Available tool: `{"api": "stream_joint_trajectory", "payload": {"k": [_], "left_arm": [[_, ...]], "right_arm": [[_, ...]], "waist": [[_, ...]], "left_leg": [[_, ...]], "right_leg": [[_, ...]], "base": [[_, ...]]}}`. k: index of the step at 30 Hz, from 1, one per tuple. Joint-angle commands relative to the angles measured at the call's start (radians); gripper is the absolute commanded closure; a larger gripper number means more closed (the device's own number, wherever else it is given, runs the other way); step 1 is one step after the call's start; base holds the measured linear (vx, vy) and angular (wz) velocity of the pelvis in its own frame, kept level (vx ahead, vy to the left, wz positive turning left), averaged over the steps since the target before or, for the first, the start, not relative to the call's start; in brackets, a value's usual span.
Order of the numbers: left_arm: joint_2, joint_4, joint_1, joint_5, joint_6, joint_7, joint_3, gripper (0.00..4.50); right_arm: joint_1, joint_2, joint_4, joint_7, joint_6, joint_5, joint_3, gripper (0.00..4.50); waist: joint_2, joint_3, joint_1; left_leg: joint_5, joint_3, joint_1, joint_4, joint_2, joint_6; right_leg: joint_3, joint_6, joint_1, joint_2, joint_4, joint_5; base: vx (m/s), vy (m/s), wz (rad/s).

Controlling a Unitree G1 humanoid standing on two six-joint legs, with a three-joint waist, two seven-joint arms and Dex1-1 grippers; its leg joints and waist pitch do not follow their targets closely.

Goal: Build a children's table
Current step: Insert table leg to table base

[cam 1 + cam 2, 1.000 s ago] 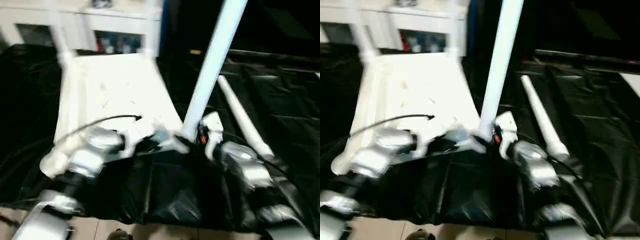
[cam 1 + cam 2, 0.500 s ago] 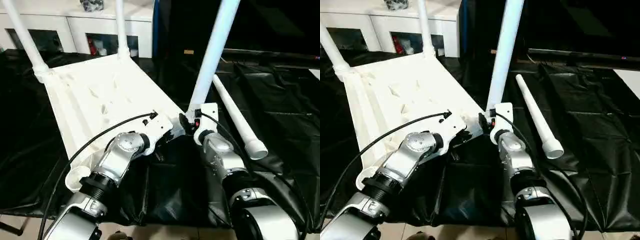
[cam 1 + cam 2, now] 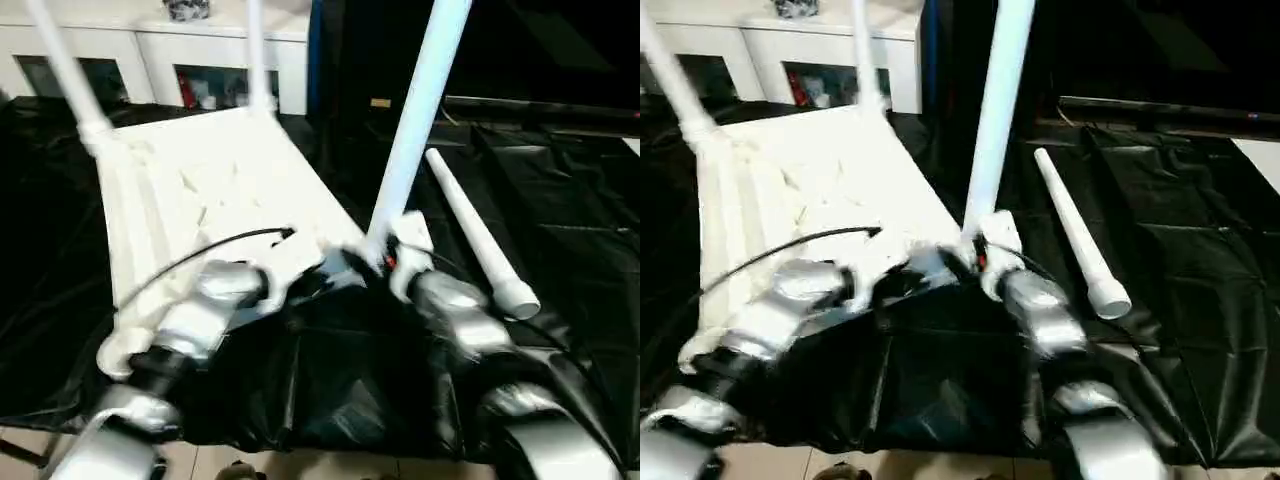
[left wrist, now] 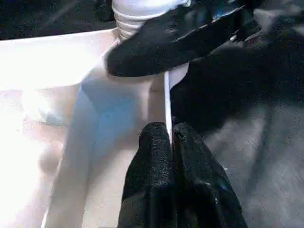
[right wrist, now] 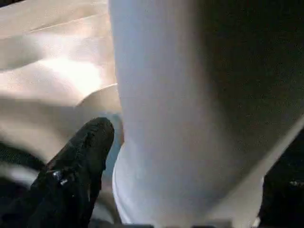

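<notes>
The white table top [image 3: 220, 180] lies underside up on the black-draped surface. Two legs [image 3: 65, 70] stand in its far corner sockets. A third leg [image 3: 415, 110] stands upright at the near right corner, with my right gripper [image 3: 380, 255] open around its base; in the right wrist view the leg [image 5: 175, 104] sits beside one black finger [image 5: 80, 156]. My left gripper [image 4: 171, 137] is pinched shut on the top's thin rim [image 4: 166, 95] just beside that corner. A fourth leg [image 3: 470, 230] lies loose to the right.
White cabinets [image 3: 150, 50] stand behind the work surface. The drape's front edge drops to a pale floor [image 3: 300, 465]. A black cable [image 3: 200, 255] arcs over my left forearm above the table top.
The head view has swayed and blurred. My left gripper keeps its hold at the near right corner, and the third leg stays upright there.
</notes>
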Motion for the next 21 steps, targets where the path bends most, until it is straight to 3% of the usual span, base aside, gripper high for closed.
{"api": "stream_joint_trajectory", "payload": {"k": [1, 2, 9, 13, 21], "left_arm": [[-0.015, -0.054, 0.002, -0.050, -0.048, -0.074, -0.030, 4.50], [0.012, -0.053, 0.004, -0.064, -0.059, -0.128, -0.031, 4.50], [0.095, -0.039, 0.008, -0.081, -0.098, -0.288, -0.050, 4.50], [0.119, -0.027, 0.007, -0.077, -0.112, -0.334, -0.061, 4.50], [0.130, 0.005, -0.001, -0.072, -0.143, -0.359, -0.062, 4.50]], "right_arm": [[0.007, -0.012, -0.041, 0.095, 0.023, 0.014, 0.038, 0.66], [0.032, -0.051, -0.095, 0.199, 0.047, 0.034, 0.055, 0.66], [0.107, -0.163, -0.276, 0.456, 0.134, 0.090, 0.127, 0.66], [0.135, -0.192, -0.336, 0.514, 0.159, 0.094, 0.157, 0.90], [0.176, -0.204, -0.427, 0.540, 0.215, 0.104, 0.179, 1.47]], "waist": [[0.006, -0.071, 0.002], [0.005, -0.069, 0.005], [0.005, -0.068, 0.031], [0.002, -0.067, 0.042], [0.002, -0.067, 0.044]], "left_leg": [[-0.228, -0.010, 0.012, -0.066, 0.041, 0.040], [-0.233, -0.010, 0.014, -0.066, 0.041, 0.038], [-0.248, -0.009, 0.016, -0.068, 0.047, 0.040], [-0.253, -0.009, 0.020, -0.069, 0.046, 0.031], [-0.255, -0.012, 0.017, -0.071, 0.046, 0.020]], "right_leg": [[0.052, -0.202, 0.052, -0.087, -0.073, -0.180], [0.051, -0.204, 0.052, -0.085, -0.075, -0.194], [0.051, -0.184, 0.047, -0.085, -0.078, -0.257], [0.052, -0.177, 0.043, -0.088, -0.082, -0.282], [0.052, -0.167, 0.044, -0.090, -0.082, -0.300]], "base": [[0.000, 0.000, 0.00], [0.000, 0.000, 0.00], [0.000, 0.000, 0.00], [0.000, 0.000, 0.00], [0.000, 0.000, 0.00]]}}
